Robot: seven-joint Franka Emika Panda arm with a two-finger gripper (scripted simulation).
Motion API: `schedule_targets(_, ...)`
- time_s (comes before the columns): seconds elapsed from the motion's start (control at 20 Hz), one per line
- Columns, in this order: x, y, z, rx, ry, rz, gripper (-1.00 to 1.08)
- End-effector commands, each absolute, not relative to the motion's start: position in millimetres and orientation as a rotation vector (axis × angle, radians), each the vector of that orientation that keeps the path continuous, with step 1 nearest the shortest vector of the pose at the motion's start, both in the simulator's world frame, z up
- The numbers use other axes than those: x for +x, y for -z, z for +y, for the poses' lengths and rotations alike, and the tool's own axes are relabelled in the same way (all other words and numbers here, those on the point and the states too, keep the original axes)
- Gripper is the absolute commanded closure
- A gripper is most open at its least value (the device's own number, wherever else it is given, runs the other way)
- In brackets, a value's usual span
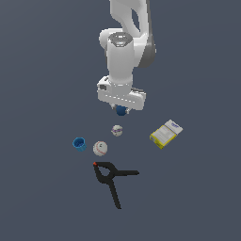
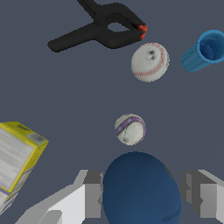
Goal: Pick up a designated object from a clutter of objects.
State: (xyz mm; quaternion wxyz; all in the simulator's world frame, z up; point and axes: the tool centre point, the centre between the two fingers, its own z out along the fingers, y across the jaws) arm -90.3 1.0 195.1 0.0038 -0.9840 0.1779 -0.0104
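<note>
Gripper (image 1: pixel 121 109) pinches the dark blue ball (image 1: pixel 121 111) between its fingers (image 2: pixel 91 192) at the exterior view's centre, above the white balls (image 1: pixel 116 130), blue cup (image 1: pixel 79 144), black clamp (image 1: pixel 111 179) and yellow-white box (image 1: pixel 166 133).

Flat, even, dim simulator light; no cast shadows on the dark floor (image 1: pixel 37 197). Exterior view coarse and low-detail. Soft shading on arm (image 1: pixel 123 52). No glare, no edge distortion.
</note>
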Motion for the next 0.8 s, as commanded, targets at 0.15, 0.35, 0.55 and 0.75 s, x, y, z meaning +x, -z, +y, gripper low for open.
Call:
schedule_targets(0.15,-100.7,-242.9,-16.9,-3.084,0.025,0.556,1.08)
schedule_targets(0.35,-107.4,-276.9,-29.8,-3.085,0.019,0.555,1.08)
schedule_targets(0.55,-113.6,-311.0,-42.8,-3.087,0.014,0.555,1.08)
schedule_targets(0.75,-118.6,-341.9,-54.6,-3.089,0.009,0.555,1.08)
